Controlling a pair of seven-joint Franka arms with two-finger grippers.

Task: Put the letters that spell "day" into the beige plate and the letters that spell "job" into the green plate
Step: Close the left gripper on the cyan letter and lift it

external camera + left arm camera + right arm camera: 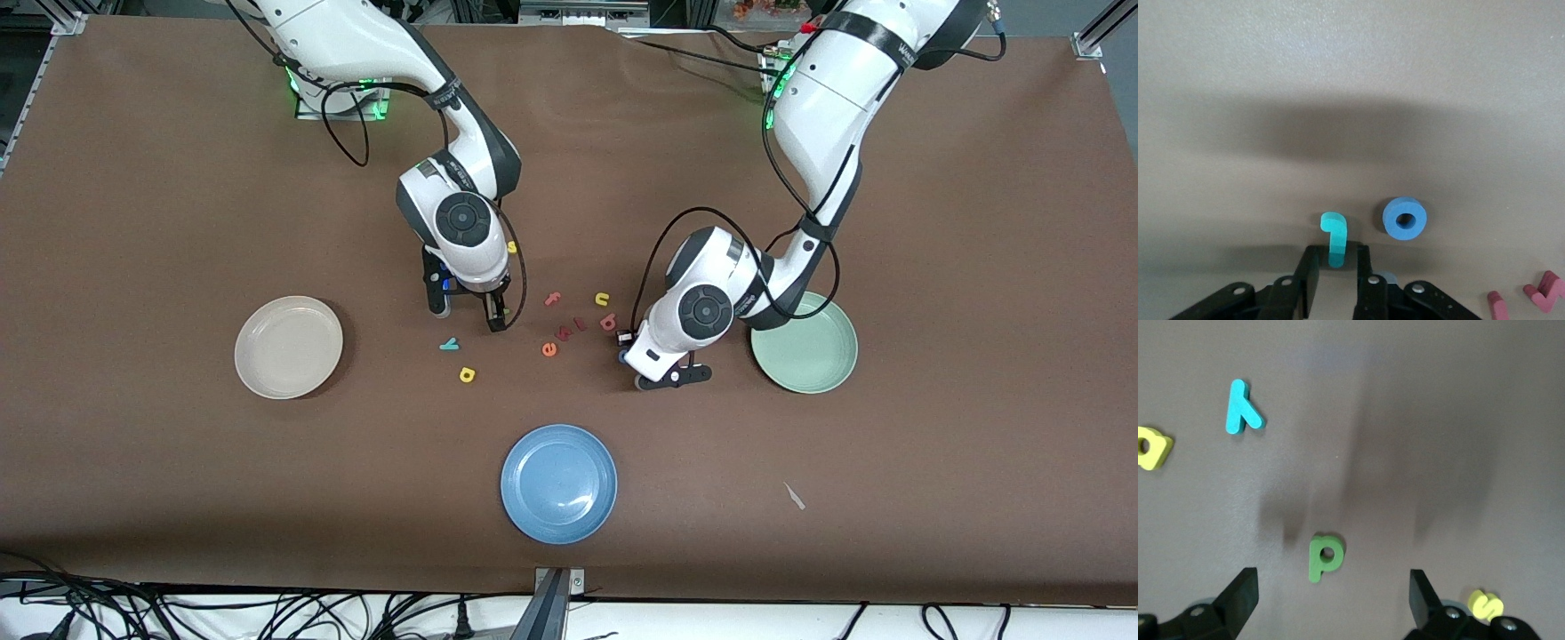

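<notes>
My left gripper [1336, 267] is low over the table beside the green plate [813, 360]. Its fingers stand narrowly open on either side of the stem of the teal "j" [1335, 233], with thin gaps showing. The blue "o" [1405, 218] lies next to the "j". My right gripper [1331, 587] is wide open over the dark green "d" [1325, 557], which lies flat between its fingers. The teal "y" [1241, 408] and yellow "a" [1153, 448] lie a little nearer the front camera, toward the beige plate [289, 348]. The salmon "b" [608, 322] lies between the two grippers.
A blue plate [558, 483] sits near the front edge. Loose letters lie between the grippers: a salmon "f" [552, 299], a yellow "u" [602, 298], an orange "e" [549, 349] and two pink ones. A yellow "s" [1485, 605] lies beside the right gripper's finger.
</notes>
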